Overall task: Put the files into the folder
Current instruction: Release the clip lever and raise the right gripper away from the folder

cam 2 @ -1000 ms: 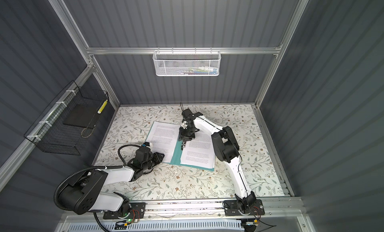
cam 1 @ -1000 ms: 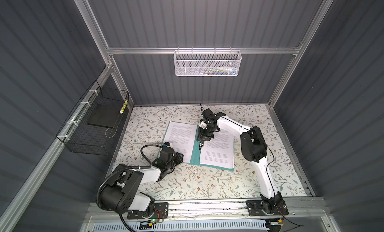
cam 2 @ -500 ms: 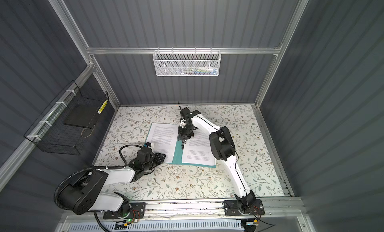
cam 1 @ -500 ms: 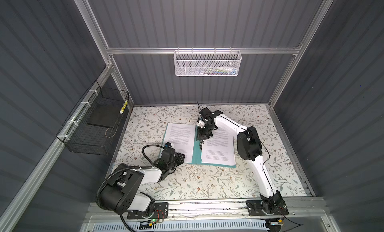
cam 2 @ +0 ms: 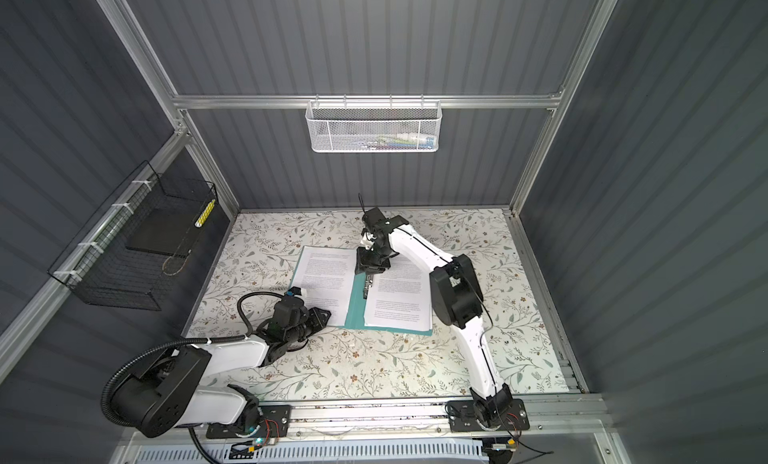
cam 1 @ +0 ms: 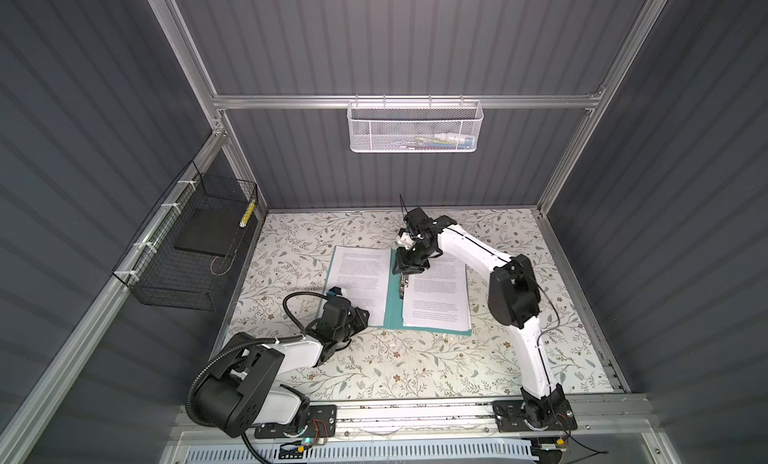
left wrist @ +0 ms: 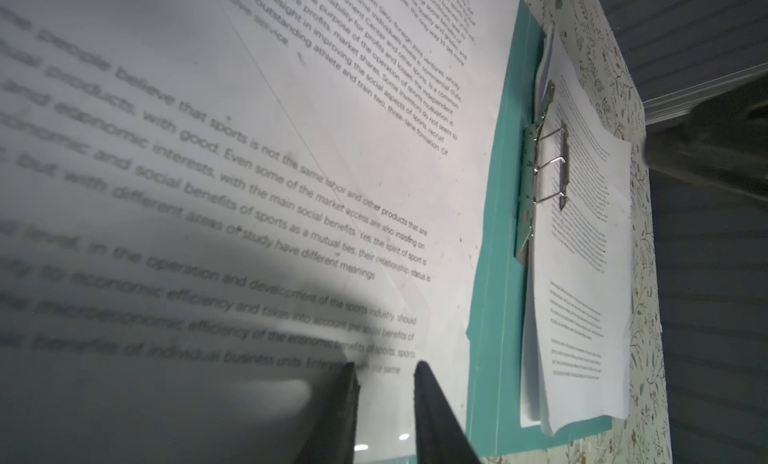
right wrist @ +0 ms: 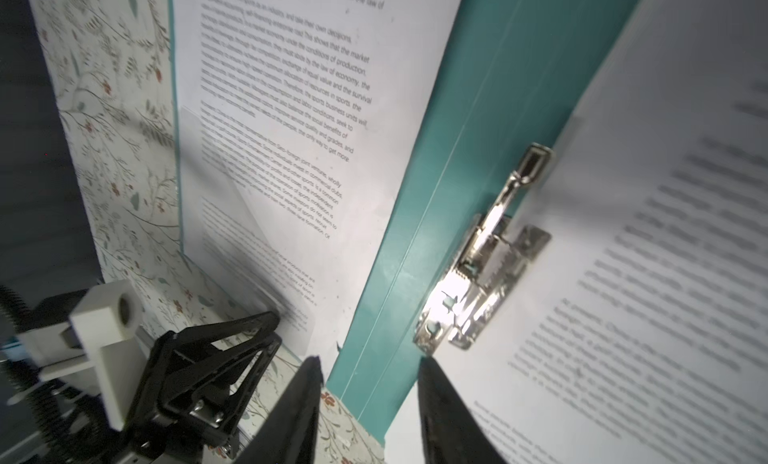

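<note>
The teal folder [cam 1: 394, 300] [cam 2: 355, 302] lies open on the floral table. A printed white sheet [cam 1: 359, 271] [left wrist: 291, 150] covers its left half. More files [cam 1: 436, 300] [right wrist: 644, 275] lie on its right half, their inner edge under the metal clip [cam 1: 402, 285] [right wrist: 482, 266] at the spine. My right gripper [cam 1: 406, 271] [right wrist: 370, 360] hovers over the spine's far end, open, with nothing between its fingers. My left gripper [cam 1: 363, 316] [left wrist: 384, 364] sits low at the left sheet's near corner. Its jaws stand a little apart and the paper shows through the gap.
A black wire basket [cam 1: 187, 250] holding a dark slab [cam 1: 203, 233] hangs on the left wall. A white mesh basket [cam 1: 413, 125] hangs on the back wall. The arms' mounting rail [cam 1: 415, 412] runs along the front edge.
My right gripper's jaws have widened above the clip, and that arm's elbow has swung a little. The left arm has barely moved.
</note>
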`<move>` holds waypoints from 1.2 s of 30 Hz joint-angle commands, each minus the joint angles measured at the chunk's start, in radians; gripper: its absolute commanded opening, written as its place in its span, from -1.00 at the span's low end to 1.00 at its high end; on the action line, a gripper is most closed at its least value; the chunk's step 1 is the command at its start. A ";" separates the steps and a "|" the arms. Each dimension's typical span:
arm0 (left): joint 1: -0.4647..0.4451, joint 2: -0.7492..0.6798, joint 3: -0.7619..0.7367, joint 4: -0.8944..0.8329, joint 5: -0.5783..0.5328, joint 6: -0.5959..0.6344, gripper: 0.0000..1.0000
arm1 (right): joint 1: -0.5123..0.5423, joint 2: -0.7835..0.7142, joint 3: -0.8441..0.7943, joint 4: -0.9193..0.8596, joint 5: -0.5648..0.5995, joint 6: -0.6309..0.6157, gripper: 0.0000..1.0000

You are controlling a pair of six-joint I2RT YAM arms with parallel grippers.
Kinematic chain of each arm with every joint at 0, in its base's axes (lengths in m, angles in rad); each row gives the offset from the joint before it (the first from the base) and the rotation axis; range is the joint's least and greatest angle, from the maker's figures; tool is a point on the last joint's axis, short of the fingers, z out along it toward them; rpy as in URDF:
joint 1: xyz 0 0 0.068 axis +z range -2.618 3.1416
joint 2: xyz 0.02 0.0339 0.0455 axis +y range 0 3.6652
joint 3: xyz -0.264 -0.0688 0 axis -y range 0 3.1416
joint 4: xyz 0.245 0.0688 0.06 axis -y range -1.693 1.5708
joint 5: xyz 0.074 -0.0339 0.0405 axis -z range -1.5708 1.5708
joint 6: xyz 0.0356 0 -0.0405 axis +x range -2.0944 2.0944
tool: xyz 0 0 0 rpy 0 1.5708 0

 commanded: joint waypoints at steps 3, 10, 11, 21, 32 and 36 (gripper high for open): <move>-0.006 -0.017 -0.003 -0.110 -0.038 0.007 -0.47 | -0.116 -0.289 -0.351 0.174 0.104 0.125 -0.01; -0.006 -0.039 0.017 -0.132 -0.052 0.033 -0.17 | -0.290 -0.458 -0.647 0.206 0.207 0.132 0.15; -0.006 -0.044 0.021 -0.133 -0.056 0.038 -0.02 | -0.307 -0.449 -0.659 0.204 0.222 0.124 0.16; -0.006 -0.041 0.112 -0.227 -0.086 0.109 0.38 | -0.324 -0.303 -0.660 0.265 0.252 0.099 0.34; -0.006 -0.011 0.141 -0.234 -0.090 0.122 0.39 | -0.324 -0.213 -0.633 0.313 0.195 0.111 0.36; -0.006 0.001 0.144 -0.228 -0.085 0.124 0.39 | -0.324 -0.183 -0.596 0.328 0.174 0.108 0.36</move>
